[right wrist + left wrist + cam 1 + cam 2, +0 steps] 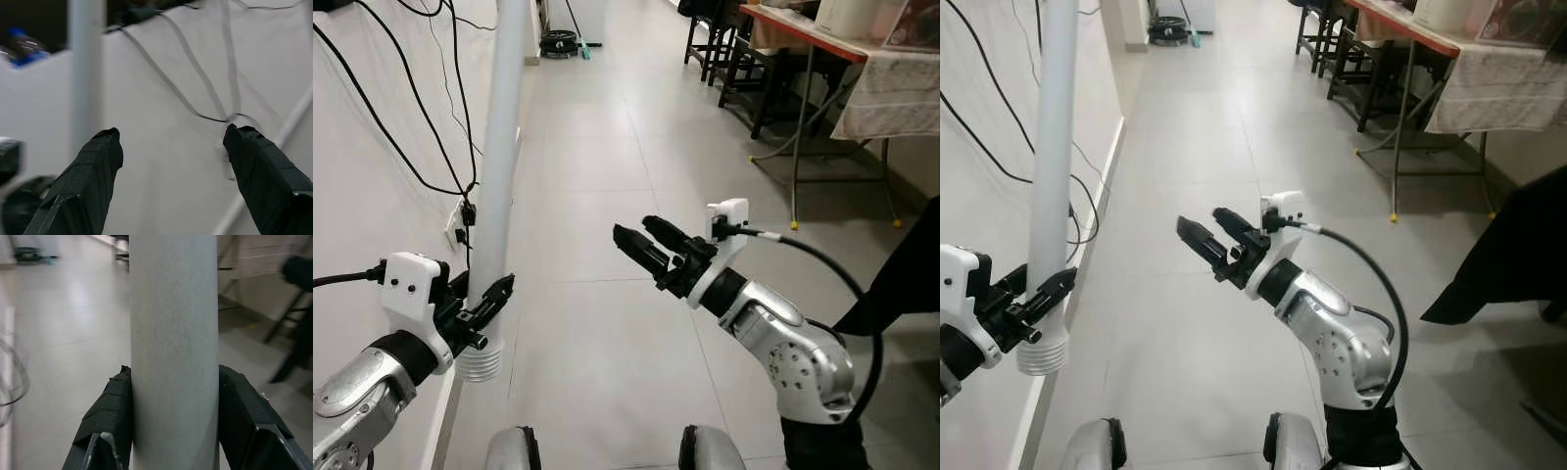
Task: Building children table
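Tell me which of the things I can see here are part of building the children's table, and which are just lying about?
Part of the job:
white tube, upright, threaded end down
left gripper, shut on the tube
right gripper, open, holding nothing

Just lying about:
black cables on the wall
red-topped table
dark chairs

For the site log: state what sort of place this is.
Probably a tiled corridor or workroom, not a living room: a bare tiled floor, loose cables down a white wall, and a red-edged table with dark chairs.
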`<state>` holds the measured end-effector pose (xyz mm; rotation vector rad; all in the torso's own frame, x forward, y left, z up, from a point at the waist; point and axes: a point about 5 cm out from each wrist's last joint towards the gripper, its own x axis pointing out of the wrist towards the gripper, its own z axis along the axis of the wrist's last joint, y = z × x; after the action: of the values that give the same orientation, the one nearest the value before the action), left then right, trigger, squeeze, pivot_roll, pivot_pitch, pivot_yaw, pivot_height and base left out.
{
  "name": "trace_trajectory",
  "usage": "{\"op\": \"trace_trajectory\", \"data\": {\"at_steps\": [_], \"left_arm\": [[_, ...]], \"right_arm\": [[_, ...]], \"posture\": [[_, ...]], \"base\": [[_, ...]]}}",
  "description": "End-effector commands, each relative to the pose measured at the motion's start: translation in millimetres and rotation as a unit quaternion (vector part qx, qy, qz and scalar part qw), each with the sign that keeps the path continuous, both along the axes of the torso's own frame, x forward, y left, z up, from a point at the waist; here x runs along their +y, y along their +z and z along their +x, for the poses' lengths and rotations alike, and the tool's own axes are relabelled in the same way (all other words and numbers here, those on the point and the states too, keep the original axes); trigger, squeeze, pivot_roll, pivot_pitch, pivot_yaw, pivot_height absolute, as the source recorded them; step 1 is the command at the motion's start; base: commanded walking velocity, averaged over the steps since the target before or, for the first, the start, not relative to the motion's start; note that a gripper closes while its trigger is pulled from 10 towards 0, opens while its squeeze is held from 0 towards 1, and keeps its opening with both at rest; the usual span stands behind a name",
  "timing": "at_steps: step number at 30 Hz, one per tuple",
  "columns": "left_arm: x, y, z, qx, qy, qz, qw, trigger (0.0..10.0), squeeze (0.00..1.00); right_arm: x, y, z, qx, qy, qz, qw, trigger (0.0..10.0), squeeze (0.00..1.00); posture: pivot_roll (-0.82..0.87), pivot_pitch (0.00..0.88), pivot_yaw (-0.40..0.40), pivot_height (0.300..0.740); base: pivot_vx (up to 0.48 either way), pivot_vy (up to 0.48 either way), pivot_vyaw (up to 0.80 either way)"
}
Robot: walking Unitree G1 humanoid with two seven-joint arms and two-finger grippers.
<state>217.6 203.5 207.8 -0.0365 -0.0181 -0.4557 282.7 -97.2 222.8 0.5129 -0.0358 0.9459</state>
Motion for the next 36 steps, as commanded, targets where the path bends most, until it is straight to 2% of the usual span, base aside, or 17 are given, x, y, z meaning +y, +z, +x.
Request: {"op": "trace_trajectory", "data": {"at_steps": [1,5,8,10,15,18,24,25,30,36], "left_arm": [[-5.3,4,-4.3,-0.002,-0.035,-0.001,0.999,10.0,0.00],[-6.8,7,-4.3,-0.003,-0.061,-0.009,0.998,10.0,0.00],[-12.6,12,-4.5,-0.010,-0.100,-0.019,0.995,10.0,0.00],[-16.3,10,-6.3,-0.003,-0.120,-0.017,0.993,10.0,0.00],[-18.3,7,-7.2,0.002,-0.129,-0.013,0.992,10.0,0.00],[-29.6,-3,-8.8,0.019,-0.164,-0.013,0.986,10.0,0.00],[-33.3,-7,-9.1,0.026,-0.174,-0.017,0.984,10.0,0.00],[-41.2,-8,-9.8,0.029,-0.199,-0.022,0.979,10.0,0.00],[-54.0,-6,-8.8,0.027,-0.235,-0.023,0.971,10.0,0.00],[-56.3,-4,-7.4,0.023,-0.243,-0.021,0.970,10.0,0.00]], "right_arm": [[2.2,7,-6.8,-0.010,0.040,0.021,0.999,10.0,0.00],[4.9,9,-16.2,-0.011,0.098,0.037,0.994,10.0,0.00],[9.5,9,-27.2,-0.013,0.151,0.039,0.988,10.0,0.00],[9.9,9,-29.0,-0.010,0.164,0.039,0.986,10.0,0.00],[9.7,9,-29.5,-0.005,0.171,0.047,0.984,10.0,0.00],[10.3,10,-35.5,0.014,0.213,0.072,0.974,10.0,0.00],[10.9,7,-37.1,0.019,0.218,0.066,0.974,10.0,0.00],[11.0,3,-35.1,0.022,0.213,0.055,0.975,10.0,0.00],[13.9,-3,-33.1,0.020,0.213,0.033,0.976,10.0,0.00],[14.7,-5,-32.1,0.019,0.212,0.023,0.977,10.0,0.00]], "posture": [[0.11,0.000,-0.066,0.610],[0.11,0.000,-0.071,0.625],[0.11,0.000,-0.070,0.640],[0.10,0.000,-0.068,0.650],[0.10,0.000,-0.068,0.655],[0.09,0.000,-0.061,0.670],[0.09,0.000,-0.061,0.680],[0.10,0.000,-0.065,0.690],[0.10,0.000,-0.067,0.705],[0.10,0.000,-0.066,0.715]], "base": [[0.000,0.000,0.00],[0.000,0.000,0.00],[0.000,0.000,0.00],[0.000,0.000,0.00],[0.000,0.000,0.00],[0.000,0.000,0.00],[0.000,0.000,0.00],[0.000,0.000,0.00],[0.000,0.000,0.00],[0.000,0.000,0.00]]}}
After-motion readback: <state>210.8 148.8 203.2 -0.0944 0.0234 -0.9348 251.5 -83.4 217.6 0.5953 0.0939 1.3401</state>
